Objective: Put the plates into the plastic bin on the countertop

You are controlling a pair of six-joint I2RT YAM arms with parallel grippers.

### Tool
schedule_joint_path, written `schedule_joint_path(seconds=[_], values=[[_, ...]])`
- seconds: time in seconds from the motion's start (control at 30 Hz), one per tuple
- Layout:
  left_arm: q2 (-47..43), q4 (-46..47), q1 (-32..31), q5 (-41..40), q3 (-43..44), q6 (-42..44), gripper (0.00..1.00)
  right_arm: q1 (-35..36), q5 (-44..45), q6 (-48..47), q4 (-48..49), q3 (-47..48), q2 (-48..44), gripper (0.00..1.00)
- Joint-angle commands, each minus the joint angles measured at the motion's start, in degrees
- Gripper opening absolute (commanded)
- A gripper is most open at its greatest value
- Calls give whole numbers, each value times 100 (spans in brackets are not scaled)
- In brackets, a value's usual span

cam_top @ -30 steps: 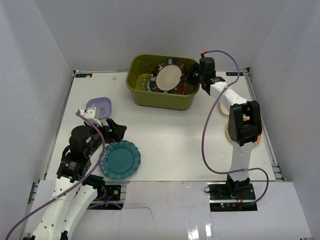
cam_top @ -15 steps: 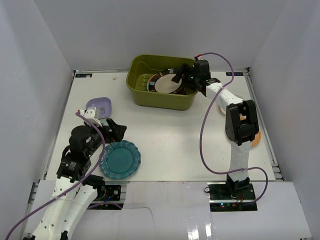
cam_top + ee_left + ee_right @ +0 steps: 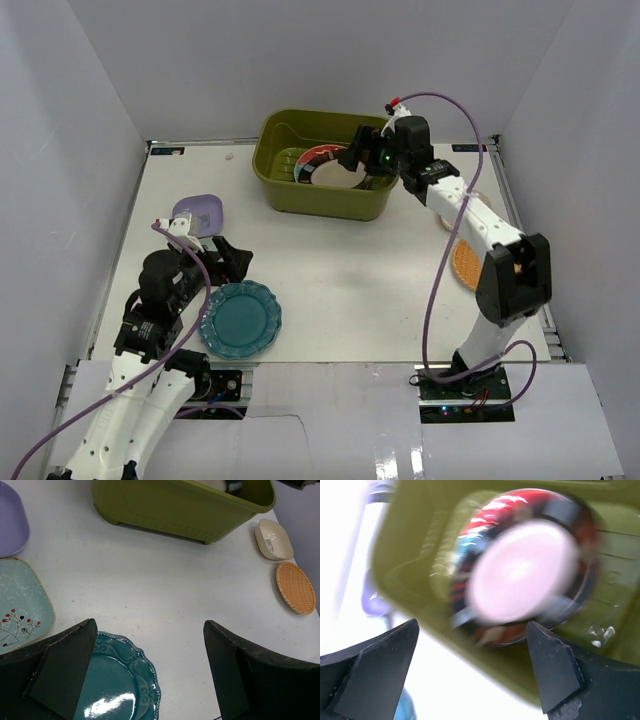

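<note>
Top external: the black-rimmed cream round plate (image 3: 335, 172) sits in the olive-green plastic bin (image 3: 305, 196) at twelve o'clock, the right gripper (image 3: 364, 158) gaping empty above it, so the open, empty left gripper (image 3: 230, 258) should probably next take the teal scalloped plate (image 3: 240, 320) at seven o'clock.

The left arm (image 3: 150, 300) and the right arm (image 3: 470, 213) are built of smooth white moulded links joined by chunky black joint housings. Each is bolted to a dark base board (image 3: 465, 385) at the near edge, and the right one shows small red and green lights. A thin purple cable (image 3: 425, 290) loops loosely alongside each arm and ends in a small white-and-red plug near the wrist, while the left fingers (image 3: 60, 675) and the right fingers (image 3: 375, 665) are matte black, broad, wedge-shaped plates with angular, faceted inner faces.
</note>
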Motion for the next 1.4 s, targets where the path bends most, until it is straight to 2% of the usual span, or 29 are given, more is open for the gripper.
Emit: schedule_joint_path(seconds=[0.0, 0.2, 0.33, 0.47, 0.7, 0.77, 0.87, 1.0, 1.17, 1.37], values=[[10, 89, 65, 53, -34, 35, 98, 432, -313, -404, 708, -649, -1041, 94], [-87, 81, 100, -26, -34, 26, 98, 1460, -444, -194, 1507, -2408, -2316, 100], [-114, 89, 118, -35, -34, 35, 98, 2162, -603, 472, 2254, -3953, -2835, 93], [-96, 81, 153, -35, -34, 26, 98, 2769, -726, 808, 2755, -4642, -2706, 89], [-140, 81, 206, -44, -34, 26, 98, 3315, -937, 1467, 3915, -4977, -1670, 80], [-166, 81, 206, -52, -34, 17, 98, 3377, -1051, 1782, 4416, -4960, -1361, 73], [-149, 81, 215, -52, -34, 26, 98, 3483, -1069, 2082, 4969, -4898, -728, 71], [-140, 81, 215, -52, -34, 17, 98, 3509, -981, 2399, 5226, -4644, 79, 71], [-131, 81, 215, -35, -34, 17, 98, 3544, -1174, 2610, 5463, -4406, 600, 71], [-131, 89, 215, -26, -34, 17, 98, 3623, -1271, 2908, 5753, -4187, 1057, 61]])
